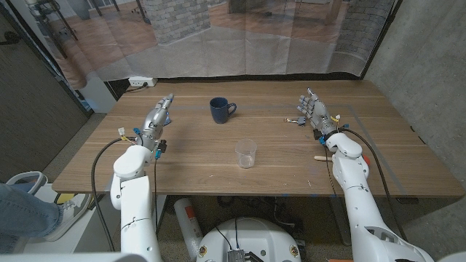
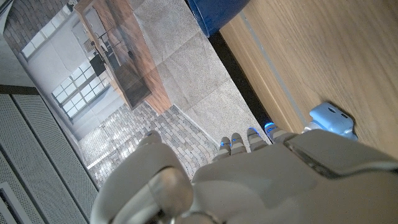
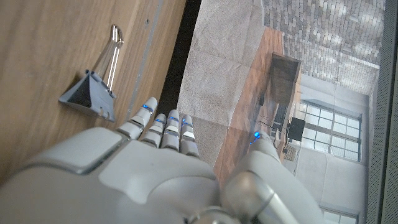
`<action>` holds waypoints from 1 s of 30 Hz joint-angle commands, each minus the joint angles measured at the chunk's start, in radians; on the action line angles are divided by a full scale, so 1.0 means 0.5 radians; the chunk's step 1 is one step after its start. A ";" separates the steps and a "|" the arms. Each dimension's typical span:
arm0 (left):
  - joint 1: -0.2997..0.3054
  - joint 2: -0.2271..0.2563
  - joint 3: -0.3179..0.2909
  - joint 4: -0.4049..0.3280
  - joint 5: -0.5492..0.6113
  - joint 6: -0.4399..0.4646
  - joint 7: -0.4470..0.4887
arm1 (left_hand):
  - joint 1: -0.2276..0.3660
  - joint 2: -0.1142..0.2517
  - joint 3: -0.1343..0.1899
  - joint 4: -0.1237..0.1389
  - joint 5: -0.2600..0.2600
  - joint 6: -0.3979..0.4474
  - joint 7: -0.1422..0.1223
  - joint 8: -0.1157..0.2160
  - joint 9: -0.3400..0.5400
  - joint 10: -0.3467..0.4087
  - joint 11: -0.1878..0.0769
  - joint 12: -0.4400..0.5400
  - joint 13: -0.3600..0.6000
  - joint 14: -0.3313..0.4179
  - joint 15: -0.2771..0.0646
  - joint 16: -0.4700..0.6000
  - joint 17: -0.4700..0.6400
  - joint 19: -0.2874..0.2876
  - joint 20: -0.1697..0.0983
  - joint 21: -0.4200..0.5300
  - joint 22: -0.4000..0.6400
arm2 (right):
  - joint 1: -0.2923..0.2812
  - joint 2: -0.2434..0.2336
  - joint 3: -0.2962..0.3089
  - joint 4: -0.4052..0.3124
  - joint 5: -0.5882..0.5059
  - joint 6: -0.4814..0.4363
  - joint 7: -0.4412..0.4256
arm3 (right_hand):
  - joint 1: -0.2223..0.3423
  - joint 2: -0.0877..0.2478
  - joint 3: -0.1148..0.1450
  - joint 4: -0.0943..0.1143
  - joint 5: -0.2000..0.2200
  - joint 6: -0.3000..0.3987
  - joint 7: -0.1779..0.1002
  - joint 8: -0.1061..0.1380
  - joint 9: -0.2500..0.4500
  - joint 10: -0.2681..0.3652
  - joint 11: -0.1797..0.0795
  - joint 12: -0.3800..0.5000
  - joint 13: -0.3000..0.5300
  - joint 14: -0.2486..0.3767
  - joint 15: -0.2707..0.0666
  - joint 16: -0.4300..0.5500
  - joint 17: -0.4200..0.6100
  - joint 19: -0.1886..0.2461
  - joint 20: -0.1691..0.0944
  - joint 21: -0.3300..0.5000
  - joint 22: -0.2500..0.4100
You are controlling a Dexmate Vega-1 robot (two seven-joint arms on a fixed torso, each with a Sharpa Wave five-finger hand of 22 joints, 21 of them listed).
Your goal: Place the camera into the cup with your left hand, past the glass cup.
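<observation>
A dark blue mug (image 1: 220, 110) stands at the table's far middle, handle turned to the right; its side also shows in the left wrist view (image 2: 217, 14). A clear glass cup (image 1: 246, 153) stands nearer the front, in the middle. My left hand (image 1: 156, 118) is at the far left with fingers stretched out and nothing in it, well apart from the mug. A small pale blue thing (image 2: 333, 119) lies on the wood beside that hand; I cannot tell what it is. My right hand (image 1: 314, 113) is at the far right, fingers straight, holding nothing.
A black binder clip (image 1: 295, 120) (image 3: 93, 93) lies just left of my right hand. A short wooden stick (image 1: 320, 156) lies by my right forearm. The wooden table (image 1: 196, 171) ends at a far edge close behind both hands. A person's leg in jeans (image 1: 22, 207) is at the lower left.
</observation>
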 commanded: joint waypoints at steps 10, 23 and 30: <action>0.079 0.003 -0.016 -0.209 0.147 0.087 0.040 | 0.033 0.006 0.002 -0.018 0.019 0.024 -0.014 0.008 0.006 0.027 -0.009 0.007 0.011 0.021 -0.014 0.004 0.003 -0.110 -0.031 0.001 0.011 | -0.033 0.003 -0.005 -0.035 -0.012 -0.016 -0.008 | 0.014 0.017 -0.006 0.004 0.015 0.009 -0.012 0.015 0.005 0.015 -0.005 0.008 0.004 0.017 0.008 0.013 0.008 0.017 -0.072 -0.014 0.011; 0.117 0.005 0.015 -0.314 0.321 0.188 0.089 | 0.043 0.008 -0.001 -0.023 0.023 0.042 -0.015 0.008 0.005 0.035 -0.014 0.004 0.011 0.026 -0.016 0.001 0.004 -0.106 -0.028 0.001 0.012 | -0.012 -0.004 -0.004 0.003 -0.018 -0.006 -0.006 | 0.014 0.018 -0.009 0.003 0.018 0.009 -0.014 0.015 0.005 0.015 -0.003 0.008 0.004 0.021 0.011 0.014 0.008 0.022 -0.070 -0.023 0.011; 0.148 0.011 0.054 -0.376 0.457 0.251 0.130 | 0.048 0.010 -0.001 -0.025 0.025 0.041 -0.016 0.005 0.005 0.034 -0.015 0.001 0.011 0.025 -0.017 -0.001 0.003 -0.108 -0.023 0.000 0.012 | 0.013 0.002 -0.013 0.027 -0.025 0.000 -0.005 | 0.014 0.018 -0.011 0.003 0.019 0.009 -0.015 0.015 0.005 0.016 -0.008 0.008 0.004 0.020 0.009 0.013 0.008 0.025 -0.070 -0.029 0.011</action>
